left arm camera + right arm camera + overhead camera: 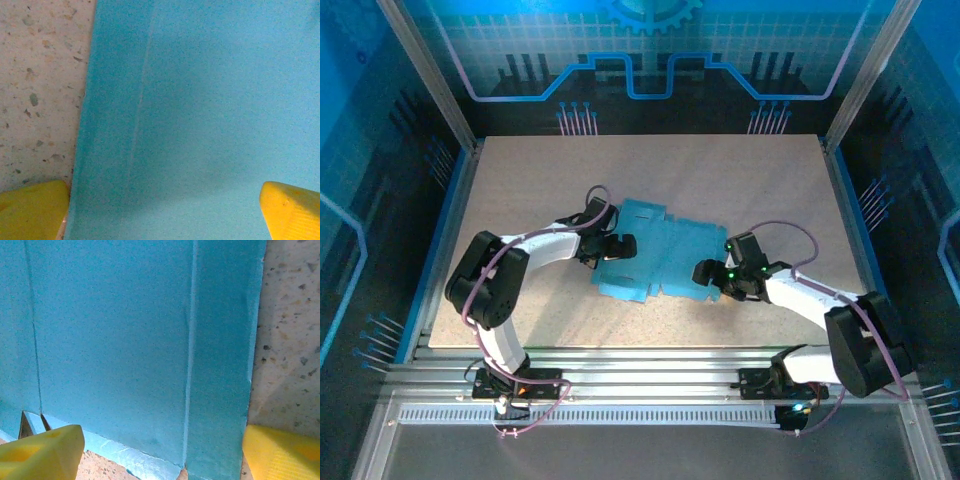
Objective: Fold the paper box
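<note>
Left claw: the left gripper (620,247) sits low at the left edge of the paper box (665,250), jaws spread wide with nothing between them.
Left wrist view: the left gripper (165,210) shows two yellow fingertips (32,210) at the bottom corners; one is over the table (40,75) just beside the card's edge, the other over the blue card (200,100).
Right claw: the right gripper (705,272) sits low at the box's near right side, jaws apart and not clamped.
Right wrist view: the right gripper (162,450) straddles a panel of the box (125,330); one yellow fingertip (40,450) is at the card's lower edge, the other over the table (295,315) just past the card's side edge.
Paper box: light blue, spread out mostly flat near the middle of the table (720,170), between the two grippers.
Creases: straight fold lines run along the panels in both wrist views; a paler strip shows at the lower edge in the right wrist view.
Table: beige, speckled.
</note>
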